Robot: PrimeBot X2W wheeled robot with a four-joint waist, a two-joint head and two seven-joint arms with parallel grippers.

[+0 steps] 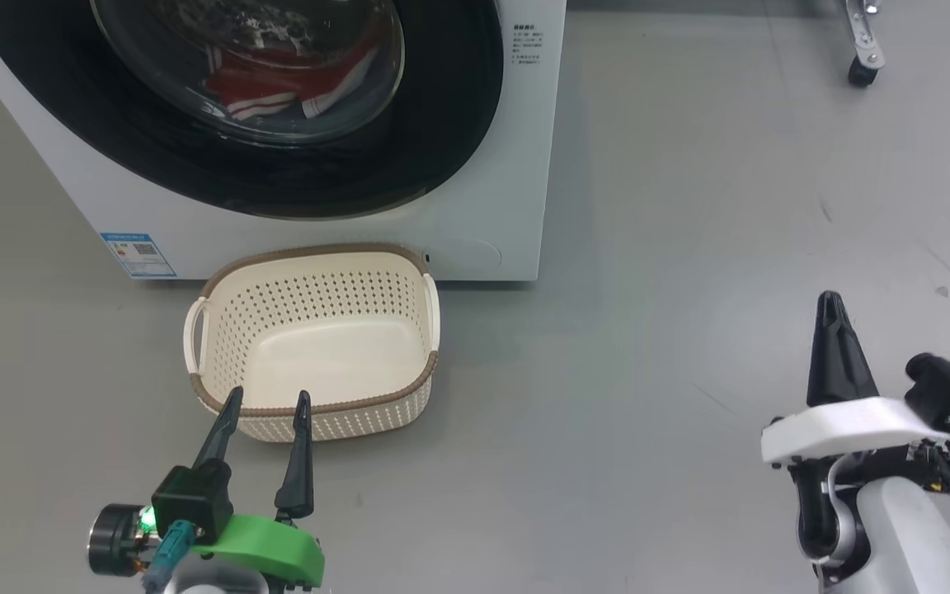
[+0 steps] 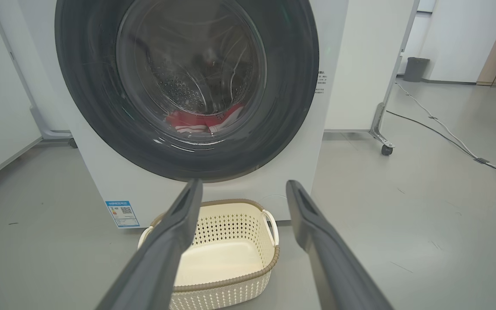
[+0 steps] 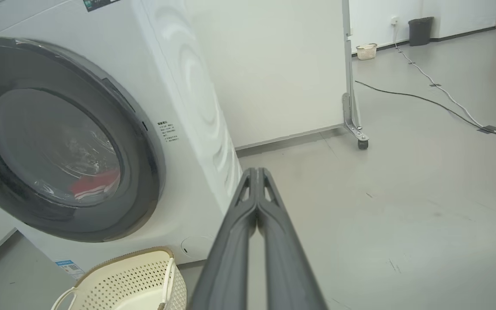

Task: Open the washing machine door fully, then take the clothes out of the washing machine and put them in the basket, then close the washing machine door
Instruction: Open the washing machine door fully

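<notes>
Plainly one washing machine (image 1: 483,206), one washing machine door (image 1: 458,124), one basket (image 1: 359,425), two grippers. Shut door, with red clothes (image 1: 277,87) behind its glass, inside the drum. Empty basket on the floor (image 1: 648,371), just before the machine's front. Wide open floor off to the right. Left gripper (image 1: 269,398) spread wide, holding nothing, by the basket's near rim. Right gripper (image 1: 831,299) pinched closed on nothing, well apart.

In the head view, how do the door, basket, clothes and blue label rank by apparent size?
1. door, though the frame crops it
2. basket
3. clothes, the part that shows
4. blue label
</notes>
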